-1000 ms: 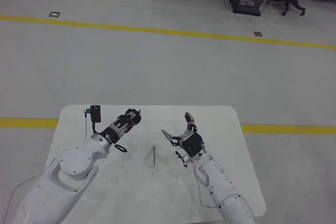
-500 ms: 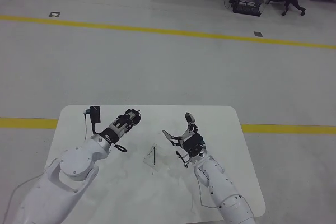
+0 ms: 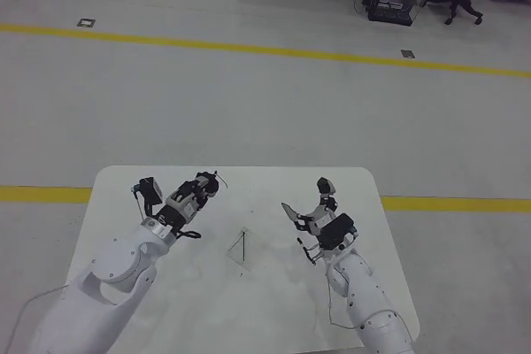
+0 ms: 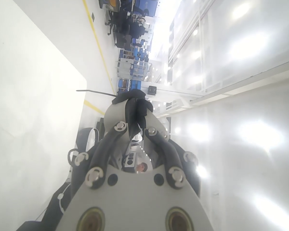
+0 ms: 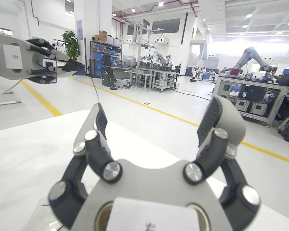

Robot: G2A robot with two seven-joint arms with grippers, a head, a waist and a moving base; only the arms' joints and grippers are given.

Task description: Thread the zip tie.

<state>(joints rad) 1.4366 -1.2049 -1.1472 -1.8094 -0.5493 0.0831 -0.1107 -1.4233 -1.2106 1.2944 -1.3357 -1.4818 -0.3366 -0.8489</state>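
Observation:
A thin black zip tie (image 4: 94,92) sticks out sideways from my left gripper (image 4: 132,97), which is shut on it. From above, that gripper (image 3: 209,181) hangs over the back left of the white table (image 3: 274,301), with the tie (image 3: 219,180) poking past its tip. In the right wrist view the left gripper (image 5: 73,67) shows at a distance with the tie (image 5: 94,88) dangling down from it. My right gripper (image 3: 305,198) is over the table's right half, open and holding nothing (image 5: 154,116). A gap separates the two grippers.
A small clear piece with a thin black strand (image 3: 241,245) lies on the table between the two arms. Yellow floor lines (image 3: 460,204) run behind the table. Workbenches and racks stand far back in the hall.
My right gripper has shifted to the right, away from the table's middle, staying open. The left wrist has turned slightly, and the zip tie now points out past its tip.

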